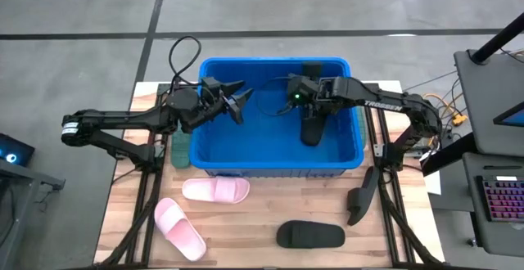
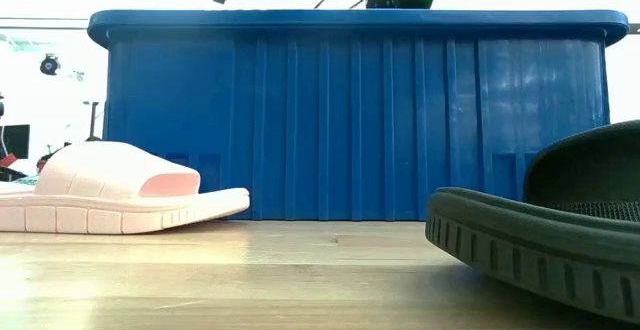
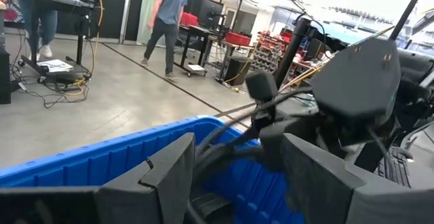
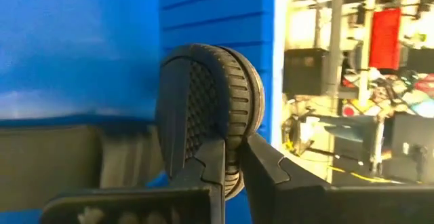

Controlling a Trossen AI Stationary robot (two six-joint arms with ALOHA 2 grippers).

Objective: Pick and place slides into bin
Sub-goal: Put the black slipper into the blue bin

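The blue bin (image 1: pixel 274 159) stands mid-table. My right gripper (image 1: pixel 309 100) is over its middle, shut on a black slide (image 1: pixel 311 128) that hangs inside the bin. My left gripper (image 1: pixel 237 105) hovers level above the bin's left part, open with nothing between its fingers (image 3: pixel 169 180). On the wood lie two pink slides (image 1: pixel 215 190) (image 1: pixel 180 229) and a black slide (image 1: pixel 311 235) on their soles. Another black slide (image 1: pixel 360 196) sits by the bin's right corner, and a green slide (image 1: pixel 180 147) at its left wall. My right gripper pinches the black slide's sole edge (image 4: pixel 230 153) between its two fingers, one finger on the treaded underside and one on the other face. The fingers slant down from the table's right. The slide hangs below them inside the bin. Whether its lower end touches the floor is hidden.
The bin's rim (image 2: pixel 350 20) rises well above the table. In the low view a pink slide (image 2: pixel 110 200) and a black slide (image 2: pixel 550 240) lie in front of it. Metal frame legs (image 1: pixel 147 196) flank the table. A person walks in the room behind.
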